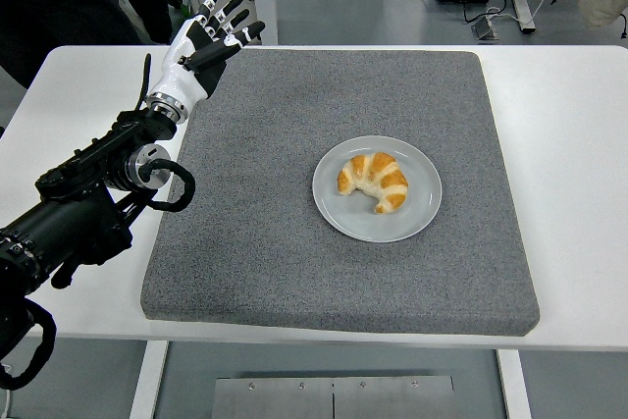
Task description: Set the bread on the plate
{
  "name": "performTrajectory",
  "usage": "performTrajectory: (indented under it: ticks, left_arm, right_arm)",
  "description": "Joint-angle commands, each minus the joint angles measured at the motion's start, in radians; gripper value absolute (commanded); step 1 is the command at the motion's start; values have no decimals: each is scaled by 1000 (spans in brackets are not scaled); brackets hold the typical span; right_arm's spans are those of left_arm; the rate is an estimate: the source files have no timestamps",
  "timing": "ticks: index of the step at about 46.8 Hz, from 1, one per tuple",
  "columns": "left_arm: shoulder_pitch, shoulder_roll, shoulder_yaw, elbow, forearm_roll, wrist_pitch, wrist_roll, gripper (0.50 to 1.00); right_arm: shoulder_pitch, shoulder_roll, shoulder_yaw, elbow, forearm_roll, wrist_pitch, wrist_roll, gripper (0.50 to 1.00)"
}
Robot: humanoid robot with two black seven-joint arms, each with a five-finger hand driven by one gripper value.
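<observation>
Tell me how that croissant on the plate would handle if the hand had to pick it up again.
The croissant looks puffy and flaky, so it is probably light and would crush or shed crumbs under a tight squeeze. Its curved, flat-lying shape suggests it won't roll on the grey plate. The glazed crust might be slightly slippery. The left hand is open, well away at the mat's far left corner.

Golden-brown croissant (pixel 374 182) with paler cream stripes on a plain light-grey plate (pixel 419 215), speckled dark-grey mat (pixel 255 242) over a white tabletop (pixel 579 193), far-left robot hand (pixel 203 38) white with black fingers, arm black.
</observation>
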Motion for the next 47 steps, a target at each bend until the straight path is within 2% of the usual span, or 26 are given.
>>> performTrajectory:
  ticks: [1, 26, 37, 47]
  left_arm:
    - [4, 0, 0, 1, -1, 2, -5, 957]
    - [42, -11, -3, 60, -3, 3, -12, 957]
    - [47, -12, 3, 61, -1, 5, -50, 957]
    - [64, -14, 12, 61, 2, 5, -110, 957]
  right_arm:
    - [0, 0, 0, 0, -2, 0, 1, 1000]
    - [0, 0, 1, 0, 0, 0, 1, 1000]
    - [0, 0, 1, -2, 0, 0, 0, 1000]
    - [0, 0, 0, 0, 0, 0, 0, 1000]
